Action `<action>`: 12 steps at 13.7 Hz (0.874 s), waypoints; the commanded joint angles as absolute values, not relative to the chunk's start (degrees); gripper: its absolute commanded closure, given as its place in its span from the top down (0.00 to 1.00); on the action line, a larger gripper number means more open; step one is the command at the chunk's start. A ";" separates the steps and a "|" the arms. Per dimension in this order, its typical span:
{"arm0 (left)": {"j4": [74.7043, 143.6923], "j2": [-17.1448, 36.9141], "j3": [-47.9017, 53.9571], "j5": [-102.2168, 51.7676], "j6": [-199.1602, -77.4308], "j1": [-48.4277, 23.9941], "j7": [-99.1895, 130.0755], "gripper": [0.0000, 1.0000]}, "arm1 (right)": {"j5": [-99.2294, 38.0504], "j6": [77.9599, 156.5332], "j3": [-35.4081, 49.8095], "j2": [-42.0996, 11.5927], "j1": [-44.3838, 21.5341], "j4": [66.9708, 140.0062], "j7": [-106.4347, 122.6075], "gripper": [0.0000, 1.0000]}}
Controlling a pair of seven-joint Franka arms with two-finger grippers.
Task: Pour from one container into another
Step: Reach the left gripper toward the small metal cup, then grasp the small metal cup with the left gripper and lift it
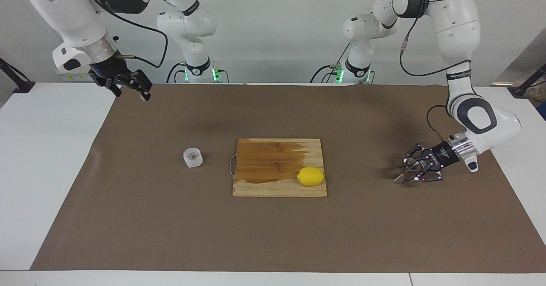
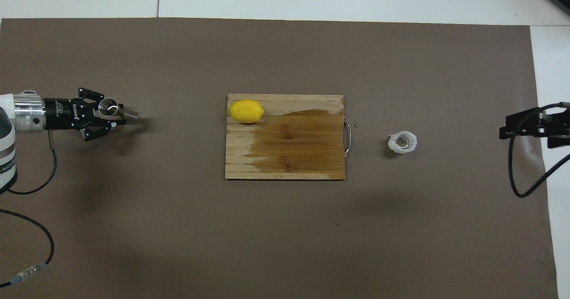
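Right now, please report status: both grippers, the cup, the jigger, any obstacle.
Left gripper low over mat, at shiny steel hourglass jigger. Right gripper waits, raised. Translucent white plastic cup upright on mat. Wooden board, yellow lemon between them.
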State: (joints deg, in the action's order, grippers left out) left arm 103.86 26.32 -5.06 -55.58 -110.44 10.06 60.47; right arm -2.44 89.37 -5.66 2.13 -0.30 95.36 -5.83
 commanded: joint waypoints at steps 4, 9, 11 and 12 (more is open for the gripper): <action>106.44 22.07 -5.27 -59.14 -111.19 9.15 58.89 0.00 | -3.69 89.56 -5.36 2.37 0.18 95.71 -6.15 1.00; 108.35 16.37 -4.92 -59.33 -117.04 1.69 59.59 0.00 | -3.69 89.56 -5.36 2.37 0.18 95.71 -6.15 1.00; 112.04 12.85 -4.83 -59.41 -124.07 -3.58 60.37 0.00 | -3.69 89.56 -5.36 2.37 0.18 95.71 -6.15 1.00; 113.28 11.96 -4.83 -60.20 -127.15 -6.30 61.86 0.00 | -3.69 89.56 -5.36 2.37 0.18 95.71 -6.15 1.00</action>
